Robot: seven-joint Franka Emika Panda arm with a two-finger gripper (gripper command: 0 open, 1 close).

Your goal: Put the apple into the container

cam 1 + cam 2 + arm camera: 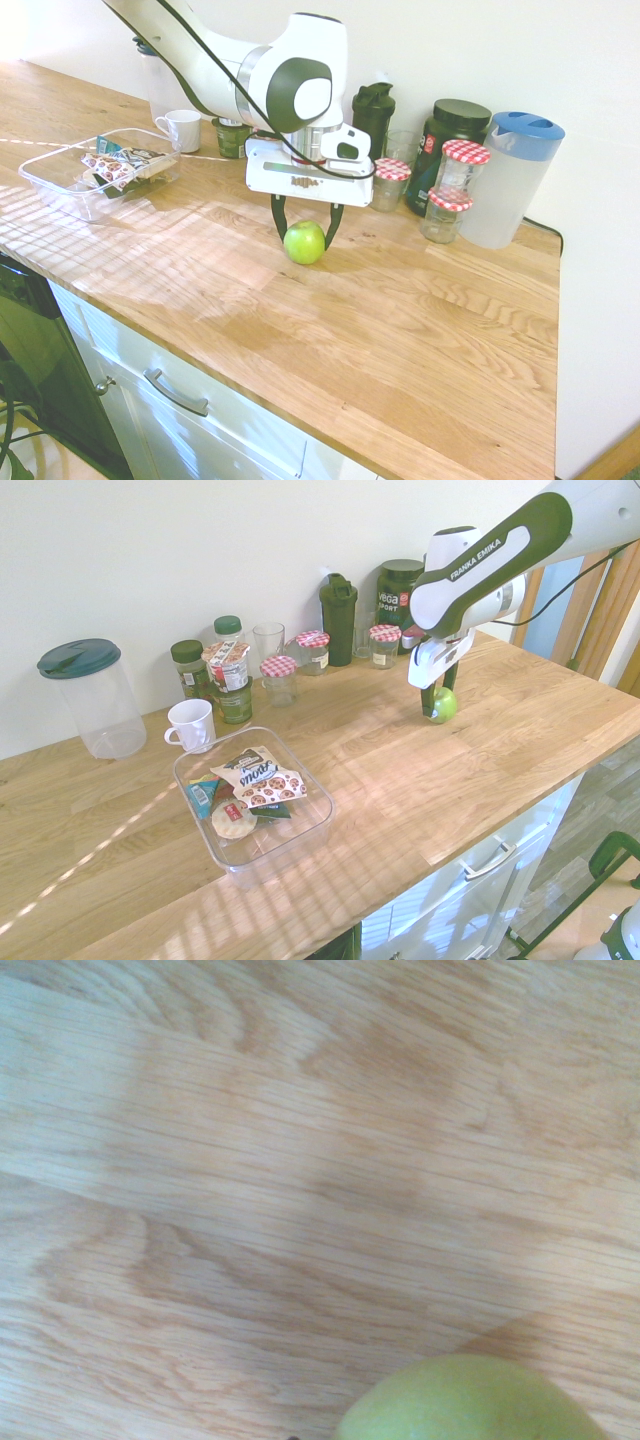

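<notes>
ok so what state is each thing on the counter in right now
apple: on the worktop, between the gripper fingers
gripper: pointing down, fingers on either side of the apple
container: open, snack packets inside, no apple
white mug: upright beside the container
jug: upright, blue lid on
checked-lid jars: upright, lids on
black shaker bottle: upright, capped
drawer: shut
</notes>
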